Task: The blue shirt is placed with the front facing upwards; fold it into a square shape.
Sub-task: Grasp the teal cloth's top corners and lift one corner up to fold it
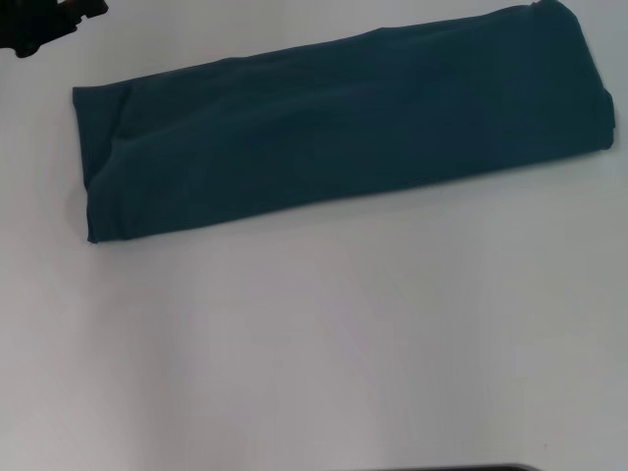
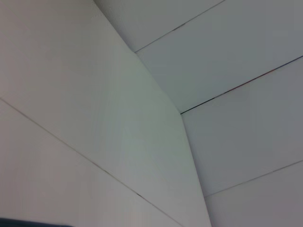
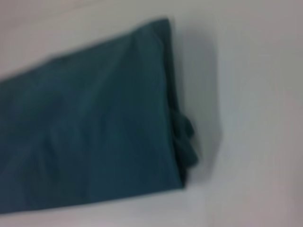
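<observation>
Tabletop [image 1: 314, 353], plain white and smooth, filled the lower frame before me. Beyond it the blue shirt [image 1: 334, 128] lay as a long folded band of soft teal cloth, slanting toward the upper right, lettering hidden. Part of my left gripper [image 1: 44, 25] showed dark at the upper left, cut off; its jaws I could not tell.
</observation>
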Controlling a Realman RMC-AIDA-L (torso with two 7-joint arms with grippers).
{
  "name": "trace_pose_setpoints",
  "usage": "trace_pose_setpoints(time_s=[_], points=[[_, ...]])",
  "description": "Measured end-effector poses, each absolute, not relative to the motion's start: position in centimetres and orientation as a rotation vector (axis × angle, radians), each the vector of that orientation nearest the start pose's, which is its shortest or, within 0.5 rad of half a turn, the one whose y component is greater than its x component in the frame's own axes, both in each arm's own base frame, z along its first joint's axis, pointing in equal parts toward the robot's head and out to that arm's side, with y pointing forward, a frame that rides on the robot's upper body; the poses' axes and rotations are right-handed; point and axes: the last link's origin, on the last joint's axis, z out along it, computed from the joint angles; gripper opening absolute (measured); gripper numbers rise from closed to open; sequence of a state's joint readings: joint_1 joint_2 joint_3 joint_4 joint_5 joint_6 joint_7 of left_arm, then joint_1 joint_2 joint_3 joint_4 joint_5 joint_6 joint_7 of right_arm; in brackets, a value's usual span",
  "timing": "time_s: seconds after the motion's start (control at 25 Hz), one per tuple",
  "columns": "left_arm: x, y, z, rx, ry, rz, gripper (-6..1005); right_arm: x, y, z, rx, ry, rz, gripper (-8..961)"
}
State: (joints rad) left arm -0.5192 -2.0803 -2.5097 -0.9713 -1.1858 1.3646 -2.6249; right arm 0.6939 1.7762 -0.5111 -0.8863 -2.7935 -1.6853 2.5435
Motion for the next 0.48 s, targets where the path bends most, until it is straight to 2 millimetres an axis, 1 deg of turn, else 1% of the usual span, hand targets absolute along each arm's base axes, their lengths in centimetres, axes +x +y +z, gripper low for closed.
trace_pose_setpoints(time_s=[0.04,0.16,0.32,0.48], points=[[-25.4,37.9,8.0,-1.902,-1.83,-1.019,428,32.0,36.6,17.1,-1.96,1.77,-0.164,930],[-25.6,37.7,8.0,-1.902,-1.831,-1.02,428,31.8,37.8,16.1,-1.935,1.733,-0.113,930],[-25.8,37.3,7.9,-1.907,-1.834,-1.023,428,31.9,38.9,14.8,-1.906,1.709,0.015,931],[-25.8,37.2,7.9,-1.911,-1.827,-1.034,428,32.4,39.7,12.8,-1.907,1.722,0.133,931]])
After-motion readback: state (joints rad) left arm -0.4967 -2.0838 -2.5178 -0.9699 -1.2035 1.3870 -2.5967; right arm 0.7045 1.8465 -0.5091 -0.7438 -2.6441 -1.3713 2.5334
